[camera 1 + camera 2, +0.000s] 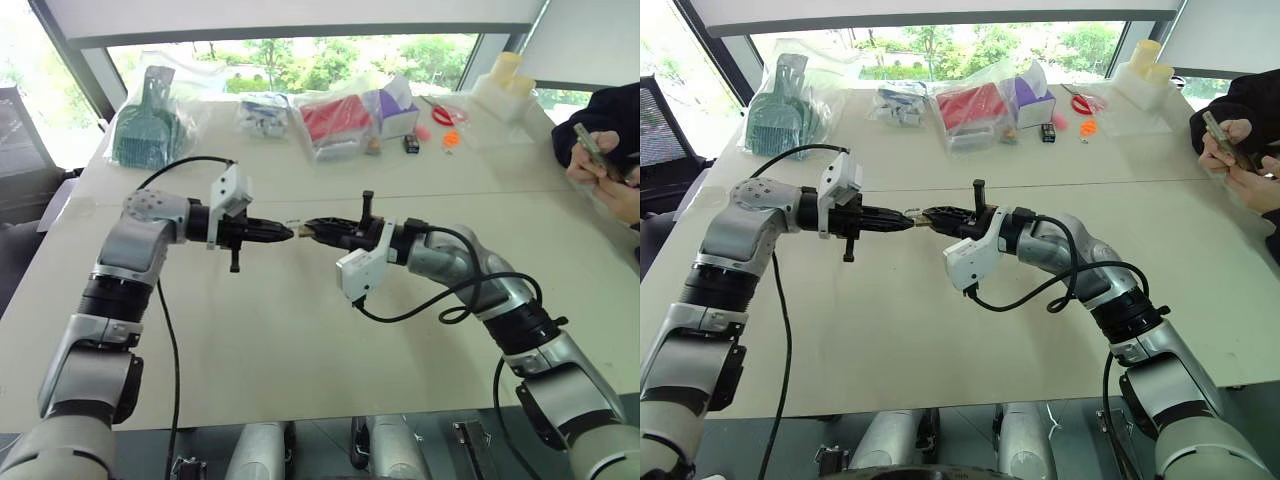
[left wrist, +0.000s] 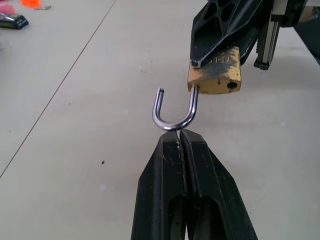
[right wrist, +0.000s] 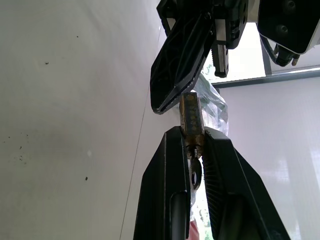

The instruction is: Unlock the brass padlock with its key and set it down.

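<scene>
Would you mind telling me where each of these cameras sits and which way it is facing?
Head views, left and right eye: forward and down over the table; both arms show, grippers meeting tip to tip.
Left wrist view: along the left gripper, shut and empty by the shackle; the right gripper holds the brass padlock.
Right wrist view: along the right gripper towards the window; padlock and key between its fingers.
Shared: the padlock.

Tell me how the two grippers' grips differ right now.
The left gripper is empty, its tips by the thin silvery shackle's bend, fingers shut tight. The right gripper clamps the brass padlock by its body, fingers slightly apart. Both are held above the table, tips facing.
</scene>
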Tool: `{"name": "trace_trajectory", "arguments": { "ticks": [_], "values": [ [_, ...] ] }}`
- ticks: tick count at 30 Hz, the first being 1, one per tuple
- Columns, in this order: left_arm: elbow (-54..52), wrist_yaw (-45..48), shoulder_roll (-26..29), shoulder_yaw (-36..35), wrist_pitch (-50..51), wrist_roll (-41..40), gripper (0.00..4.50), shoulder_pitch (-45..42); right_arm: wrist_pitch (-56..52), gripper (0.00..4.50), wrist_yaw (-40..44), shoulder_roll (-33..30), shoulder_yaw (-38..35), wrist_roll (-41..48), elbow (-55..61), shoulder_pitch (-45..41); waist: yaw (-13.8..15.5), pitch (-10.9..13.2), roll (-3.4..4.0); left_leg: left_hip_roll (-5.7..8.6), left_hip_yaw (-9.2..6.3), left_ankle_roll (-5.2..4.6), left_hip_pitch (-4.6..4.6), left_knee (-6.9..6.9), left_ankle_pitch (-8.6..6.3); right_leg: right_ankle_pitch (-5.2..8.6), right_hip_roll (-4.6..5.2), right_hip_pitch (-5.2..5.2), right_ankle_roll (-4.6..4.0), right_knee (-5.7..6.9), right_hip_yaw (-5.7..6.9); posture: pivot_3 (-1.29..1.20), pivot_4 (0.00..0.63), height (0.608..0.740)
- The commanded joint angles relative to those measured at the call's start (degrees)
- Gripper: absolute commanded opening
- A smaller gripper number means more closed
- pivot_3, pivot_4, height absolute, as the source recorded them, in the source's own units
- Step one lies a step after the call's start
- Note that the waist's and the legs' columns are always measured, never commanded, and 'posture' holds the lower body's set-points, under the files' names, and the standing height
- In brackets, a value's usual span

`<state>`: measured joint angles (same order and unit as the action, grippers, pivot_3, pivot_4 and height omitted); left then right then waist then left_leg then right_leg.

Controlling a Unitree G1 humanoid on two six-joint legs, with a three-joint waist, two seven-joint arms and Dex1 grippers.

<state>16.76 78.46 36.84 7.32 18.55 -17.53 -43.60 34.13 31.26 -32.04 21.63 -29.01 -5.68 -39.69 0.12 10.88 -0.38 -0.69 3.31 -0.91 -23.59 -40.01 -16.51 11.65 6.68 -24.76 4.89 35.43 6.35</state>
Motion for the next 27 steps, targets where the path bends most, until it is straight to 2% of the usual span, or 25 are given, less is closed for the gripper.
{"name": "trace_trajectory", "arguments": {
  "ticks": [1, 9, 16, 21, 25, 27],
  "values": [
    [-3.8, 0.7, 2.9, -2.7, 1.3, -1.7, 0.03, 2.2, 1.4, 0.0, -1.8, -0.2, -0.3, -0.7, -2.9, 0.3, -0.3, 0.0, 0.0, 0.0, 0.0, 0.0, 0.01, 0.0, 0.0, 0.0, 0.0, 0.0, 0.0, 0.01, 0.0, 0.0, 0.15, 0.74],
    [-9.2, -3.0, 4.0, -4.5, 4.2, -3.2, 0.03, 6.6, 5.0, 0.0, -10.5, 0.7, 4.2, -10.5, -20.7, -3.2, -0.8, 0.0, 0.0, -0.03, -0.01, 0.03, 0.01, 0.01, 0.02, 0.0, 0.01, 0.01, 0.0, 0.01, -0.02, 0.0, 0.15, 0.74],
    [-15.1, -6.3, 4.0, -5.2, 6.0, -4.2, 0.03, 10.8, 7.5, 0.0, -13.2, 2.7, 8.1, -13.5, -30.4, -6.7, -1.2, 0.0, 0.0, -0.07, 0.01, 0.2, 0.07, 0.09, 0.11, 0.0, 0.0, -0.02, -0.01, 0.04, -0.06, 0.0, 0.15, 0.74],
    [-17.2, -7.3, 4.3, -5.6, 8.0, -5.5, 0.0, 12.5, 8.9, 2.35, -10.8, 1.4, 7.8, -11.6, -28.4, -5.8, -0.9, 0.0, 0.0, -0.09, 0.02, 0.23, 0.1, 0.08, 0.13, 0.0, 0.01, 0.02, -0.01, 0.05, -0.09, 0.0, 0.15, 0.74],
    [-18.1, -7.0, 4.9, -5.2, 8.8, -6.0, 0.0, 12.8, 7.3, 4.45, -3.9, -2.3, 6.3, -7.1, -22.0, -2.8, -0.7, 0.0, 0.01, -0.09, 0.0, 0.17, 0.12, 0.07, 0.1, 0.0, 0.01, 0.04, -0.01, 0.03, -0.08, 0.0, 0.15, 0.74],
    [-18.1, -6.8, 5.1, -5.2, 9.2, -6.2, 0.0, 12.8, 4.0, 4.49, 2.3, -4.8, 4.3, -1.3, -16.8, -0.4, -0.7, 0.0, 0.01, -0.09, -0.02, 0.15, 0.12, 0.07, 0.08, 0.0, 0.01, 0.07, -0.01, 0.01, -0.08, 0.0, 0.15, 0.74]
  ]
}}
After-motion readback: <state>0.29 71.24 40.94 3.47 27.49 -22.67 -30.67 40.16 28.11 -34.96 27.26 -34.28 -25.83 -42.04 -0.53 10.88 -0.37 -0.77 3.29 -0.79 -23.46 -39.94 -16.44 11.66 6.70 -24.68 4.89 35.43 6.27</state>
